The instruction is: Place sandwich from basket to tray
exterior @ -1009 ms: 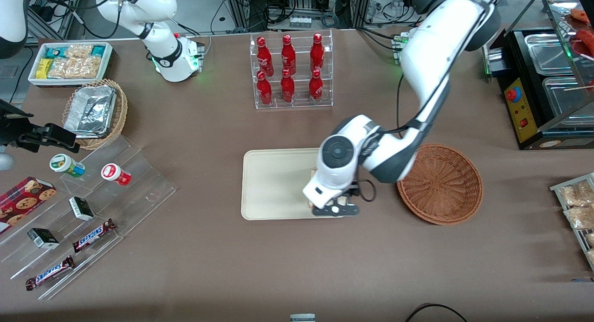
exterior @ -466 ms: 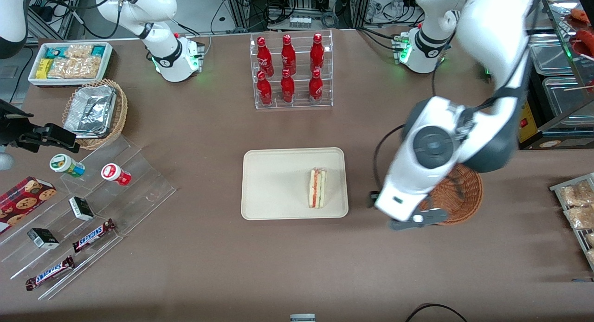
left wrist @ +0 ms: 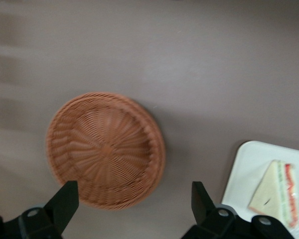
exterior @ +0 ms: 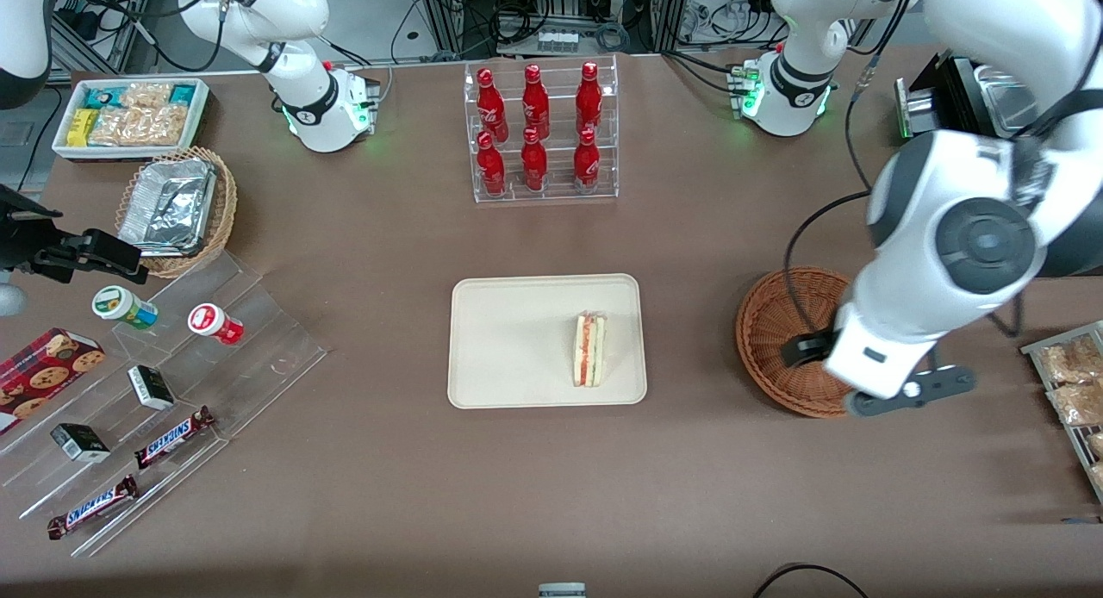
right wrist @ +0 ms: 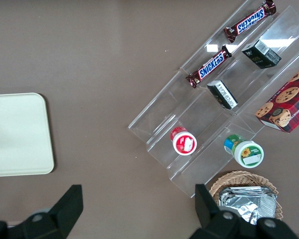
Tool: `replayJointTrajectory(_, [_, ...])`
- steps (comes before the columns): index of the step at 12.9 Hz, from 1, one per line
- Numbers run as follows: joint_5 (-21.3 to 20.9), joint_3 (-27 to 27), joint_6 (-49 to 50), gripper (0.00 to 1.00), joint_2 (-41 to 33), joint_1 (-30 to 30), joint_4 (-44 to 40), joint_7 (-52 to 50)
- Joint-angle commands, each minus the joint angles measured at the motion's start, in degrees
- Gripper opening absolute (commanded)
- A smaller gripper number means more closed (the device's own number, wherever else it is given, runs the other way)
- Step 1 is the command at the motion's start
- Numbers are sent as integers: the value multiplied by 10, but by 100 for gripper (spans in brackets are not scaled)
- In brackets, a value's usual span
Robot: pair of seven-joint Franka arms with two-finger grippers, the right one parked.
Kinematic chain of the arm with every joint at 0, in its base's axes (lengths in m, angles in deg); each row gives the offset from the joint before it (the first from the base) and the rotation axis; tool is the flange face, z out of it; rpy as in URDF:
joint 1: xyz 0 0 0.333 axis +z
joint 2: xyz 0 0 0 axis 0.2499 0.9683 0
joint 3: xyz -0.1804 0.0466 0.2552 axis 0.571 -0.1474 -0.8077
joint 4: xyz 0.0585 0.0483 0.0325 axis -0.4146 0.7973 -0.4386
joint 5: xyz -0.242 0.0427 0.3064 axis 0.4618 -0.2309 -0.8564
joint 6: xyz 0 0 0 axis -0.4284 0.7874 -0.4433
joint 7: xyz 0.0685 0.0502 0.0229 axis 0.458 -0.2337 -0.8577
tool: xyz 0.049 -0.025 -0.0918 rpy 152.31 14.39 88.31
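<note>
The sandwich lies on the cream tray, near the tray's edge that faces the basket, with its red and green filling showing. It also shows in the left wrist view, on the tray. The reddish-brown wicker basket is empty, as the left wrist view shows. My left gripper hangs high over the basket's rim toward the tray. It is open and empty in the left wrist view, well apart from the sandwich.
A clear rack of red bottles stands farther from the camera than the tray. A stepped acrylic stand with snacks, a tan basket with foil and a white snack bin lie toward the parked arm's end. Packets lie beside the basket.
My gripper was over the sandwich on the tray, then let it go and swung away to the basket. The sandwich stays on the tray.
</note>
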Motion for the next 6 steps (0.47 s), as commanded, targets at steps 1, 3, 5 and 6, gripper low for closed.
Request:
replayJointTrajectory(1, [37,-18,44,100,-58,25,28,60])
replayJointTrajectory(3, [93,-97,70,100,-109,1,52,111])
replayJointTrajectory(5, [113,-148,109,100,-142,-14,59,164])
replayJointTrajectory(6, [113,-158,131,100,-156,-15,59,187])
